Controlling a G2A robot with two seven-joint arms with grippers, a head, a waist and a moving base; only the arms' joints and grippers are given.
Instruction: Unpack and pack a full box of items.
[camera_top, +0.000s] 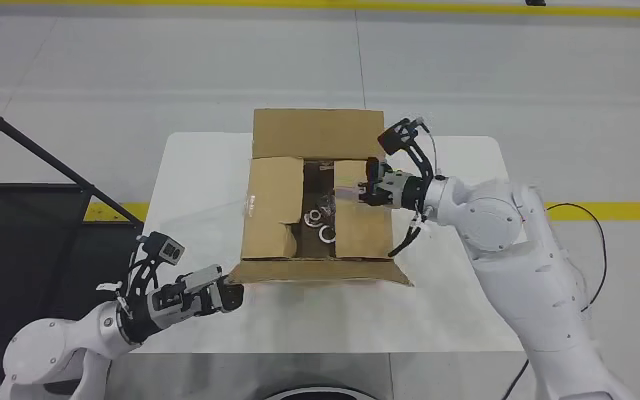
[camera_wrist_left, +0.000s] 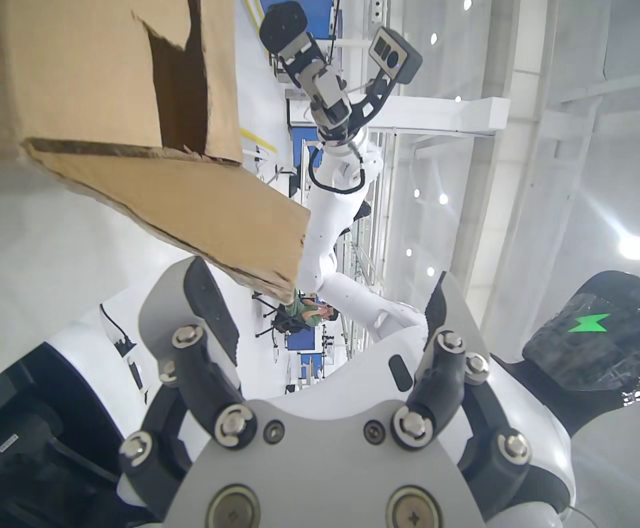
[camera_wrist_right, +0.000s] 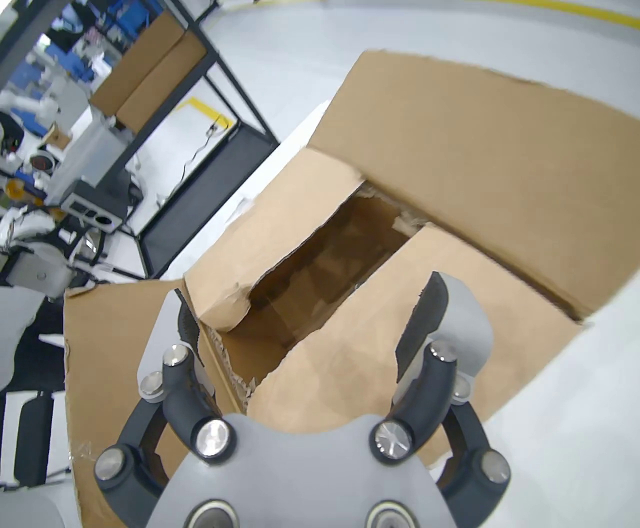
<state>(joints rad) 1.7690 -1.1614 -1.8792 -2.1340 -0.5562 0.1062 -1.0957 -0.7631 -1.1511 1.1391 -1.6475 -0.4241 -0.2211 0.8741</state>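
One cardboard box (camera_top: 275, 205) at frame centre; one white table (camera_top: 200, 180) under it; roughly three pale ring-shaped items (camera_top: 322, 222) in its opening, count uncertain; one left gripper (camera_top: 232, 296) lower left, one right gripper (camera_top: 368, 190) centre-right.

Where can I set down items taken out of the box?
Bare tabletop left of the box, and the near strip between its front flap and the tabletop edge. Crowded: the box's right side by the right gripper; its near-left corner by the left gripper.

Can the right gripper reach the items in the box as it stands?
Probably not cleanly. The open right gripper hangs over the right inner flap; with the left inner flap it covers most of the box, leaving a narrow gap above the items.
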